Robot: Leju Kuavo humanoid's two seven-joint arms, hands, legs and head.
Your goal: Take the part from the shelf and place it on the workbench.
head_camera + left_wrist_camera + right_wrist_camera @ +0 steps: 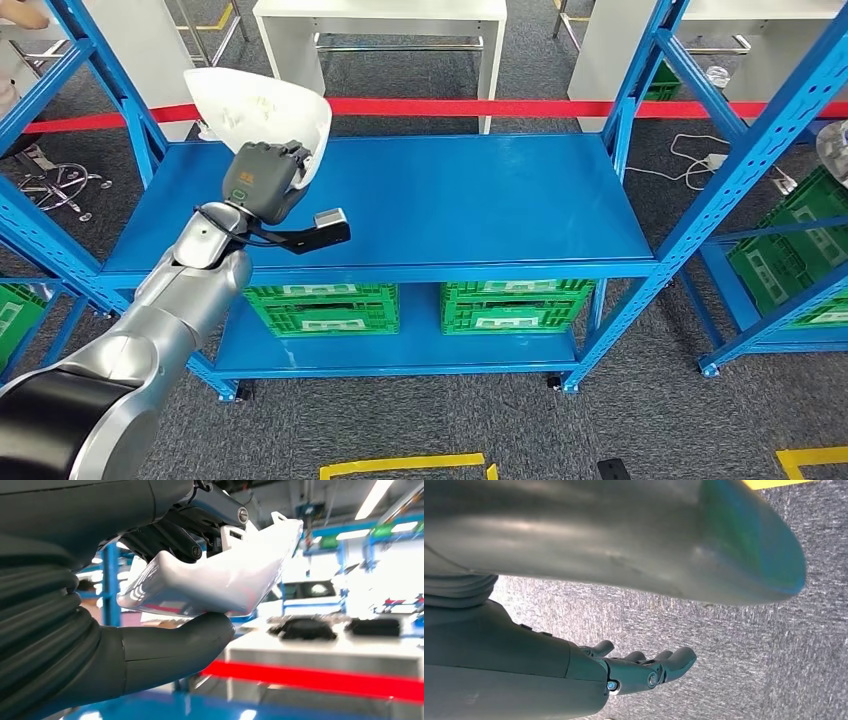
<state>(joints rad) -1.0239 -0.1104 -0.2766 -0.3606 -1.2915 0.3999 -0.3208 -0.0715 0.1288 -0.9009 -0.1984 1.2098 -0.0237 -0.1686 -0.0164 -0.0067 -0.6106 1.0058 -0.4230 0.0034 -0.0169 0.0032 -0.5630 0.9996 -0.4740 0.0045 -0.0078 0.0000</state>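
We see the left hand (262,180) holding the white part (260,112) up in the air, above the back left corner of the blue shelf (450,200). The part is a smooth, shiny white shell, wide on one side and pointed on the other. In the left wrist view the thick thumb (180,647) is pressed against one side of the part (220,575), and the dark fingers (175,537) are pressed against its other side, so the hand is pinching it. The part does not touch the shelf. On the low shelf board we see two stacks of green crates (322,306) side by side. A red tape (480,107) runs behind the shelf, and a white table (385,25) stands farther back. In the right wrist view the right hand (644,670) hangs over the grey carpet (734,650). Its fingers are a little bent and apart, and they hold nothing.
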